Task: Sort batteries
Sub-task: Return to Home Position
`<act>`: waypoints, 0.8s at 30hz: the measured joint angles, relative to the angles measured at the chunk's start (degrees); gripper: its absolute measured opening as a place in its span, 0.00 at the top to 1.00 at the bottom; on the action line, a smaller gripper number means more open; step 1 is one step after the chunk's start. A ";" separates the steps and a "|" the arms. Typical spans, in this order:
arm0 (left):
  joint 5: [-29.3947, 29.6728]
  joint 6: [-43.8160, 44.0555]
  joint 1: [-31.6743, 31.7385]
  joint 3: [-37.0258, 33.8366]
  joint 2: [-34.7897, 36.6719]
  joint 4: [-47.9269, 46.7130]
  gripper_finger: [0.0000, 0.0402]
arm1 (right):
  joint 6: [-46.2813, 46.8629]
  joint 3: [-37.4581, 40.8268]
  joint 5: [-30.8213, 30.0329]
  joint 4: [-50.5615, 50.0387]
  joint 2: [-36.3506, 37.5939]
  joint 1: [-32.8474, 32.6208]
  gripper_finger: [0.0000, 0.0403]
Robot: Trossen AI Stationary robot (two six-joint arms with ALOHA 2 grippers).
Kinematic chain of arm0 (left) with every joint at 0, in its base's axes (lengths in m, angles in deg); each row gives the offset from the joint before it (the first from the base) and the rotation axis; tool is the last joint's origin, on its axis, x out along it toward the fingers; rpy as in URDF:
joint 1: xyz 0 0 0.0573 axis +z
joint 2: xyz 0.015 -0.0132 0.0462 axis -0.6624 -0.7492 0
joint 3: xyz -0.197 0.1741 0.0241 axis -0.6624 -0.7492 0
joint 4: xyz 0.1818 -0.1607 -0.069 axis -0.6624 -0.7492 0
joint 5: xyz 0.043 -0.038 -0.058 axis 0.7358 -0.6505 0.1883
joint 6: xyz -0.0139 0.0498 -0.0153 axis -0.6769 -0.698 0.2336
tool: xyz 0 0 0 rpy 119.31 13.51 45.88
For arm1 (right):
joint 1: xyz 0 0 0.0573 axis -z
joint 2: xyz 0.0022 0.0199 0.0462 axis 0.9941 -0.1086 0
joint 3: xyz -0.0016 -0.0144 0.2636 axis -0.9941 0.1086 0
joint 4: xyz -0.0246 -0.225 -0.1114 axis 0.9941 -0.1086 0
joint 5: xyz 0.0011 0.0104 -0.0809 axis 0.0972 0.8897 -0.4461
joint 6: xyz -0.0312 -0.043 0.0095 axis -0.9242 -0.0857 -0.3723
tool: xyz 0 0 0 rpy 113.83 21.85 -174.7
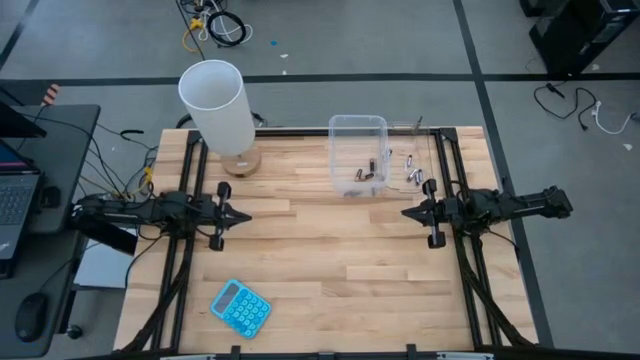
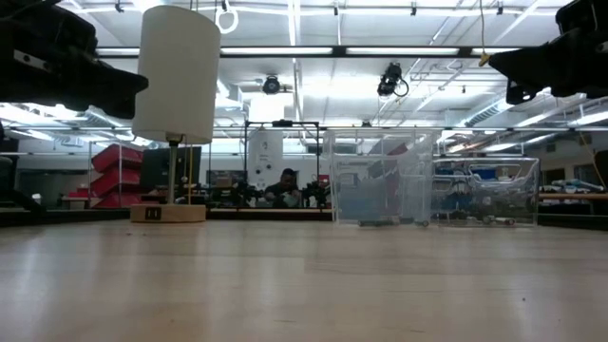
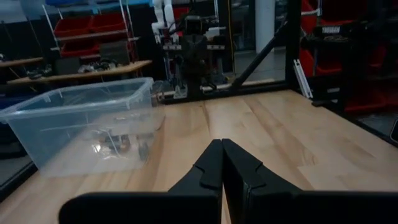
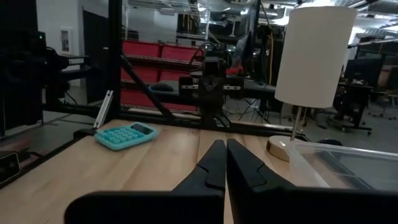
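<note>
When viewed from above, the clear bin [image 1: 358, 135] holds the dark batteries [image 1: 366, 175]. The silver batteries [image 1: 414, 170] lie just beside it, on the side facing the right gripper [image 1: 406, 212]. The left gripper [image 1: 246, 215] waits well apart from the bin, on the side where the lamp [image 1: 212, 98] stands.

At table height, a second clear bin [image 2: 486, 190] stands just beside the first. It probably encloses the silver cells, though its contents are indistinct.

From the left wrist, that gripper's fingers meet tip to tip, grasping nothing.

From the right wrist, the fingers likewise press together, empty. A blue calculator [image 4: 124, 134] lies well apart from the bin.
</note>
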 joint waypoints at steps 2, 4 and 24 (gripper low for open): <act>0.00 -0.03 0.00 0.00 0.02 0.51 0.98 | 0.01 0.00 0.00 0.00 0.00 0.00 0.99; 0.01 -0.04 0.00 0.00 0.00 0.49 0.98 | 0.01 -0.01 -0.02 0.00 0.00 0.00 0.99; 0.04 -0.13 0.00 -0.02 0.01 0.50 0.98 | 0.03 -0.01 -0.02 0.00 0.00 0.00 0.98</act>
